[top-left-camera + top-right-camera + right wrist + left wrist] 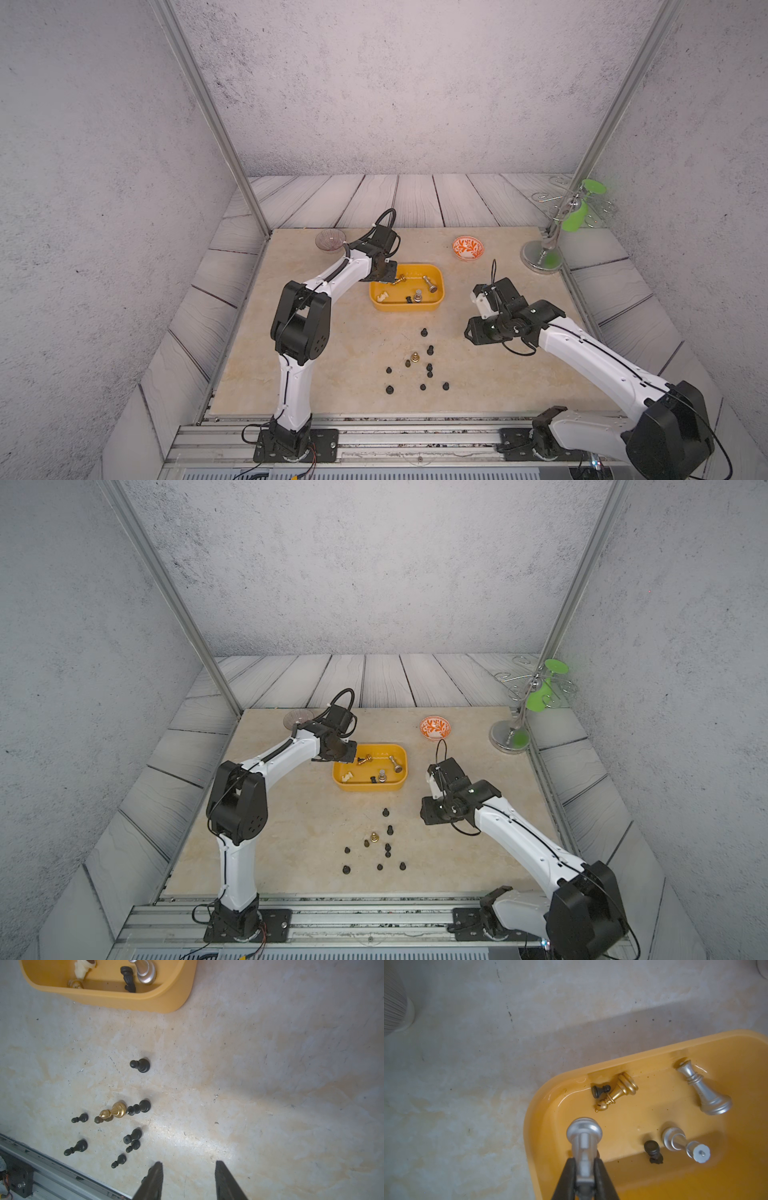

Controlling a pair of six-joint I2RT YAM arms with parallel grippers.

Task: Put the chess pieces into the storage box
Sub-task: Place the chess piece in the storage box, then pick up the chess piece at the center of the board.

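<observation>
Ten chess pieces (429,367), mostly black, stood on the tabletop (353,395) in the lower middle of both top views. Above them in the frame sat the yellow box (405,308), with a handful of pieces lying on their sides inside. The left tool (584,1160) was clenched on a silver piece (584,1140) at the box's upper-left corner. The wrist view put the piece just inside the corner wall, and whether it touched the box's floor could not be told. The right tool (188,1164) hung empty, jaws apart, over bare tabletop to the right of the loose pieces.

The step in hand looked like the drop. To do it well, the left tool would probably need to carry further over bare floor, clear of the wall and of the gold piece (616,1093) and black pawn (600,1091) lying nearby. It should then come low and part its jaws gently, since the walls were low and a round-based piece would likely roll.

The silver piece's long axis ran straight out along the fingers (568,1172), which pinched its narrow part. Its wide round end led, pointing away from the tool and, judging by the arm's tilt, slanting down into the box.
</observation>
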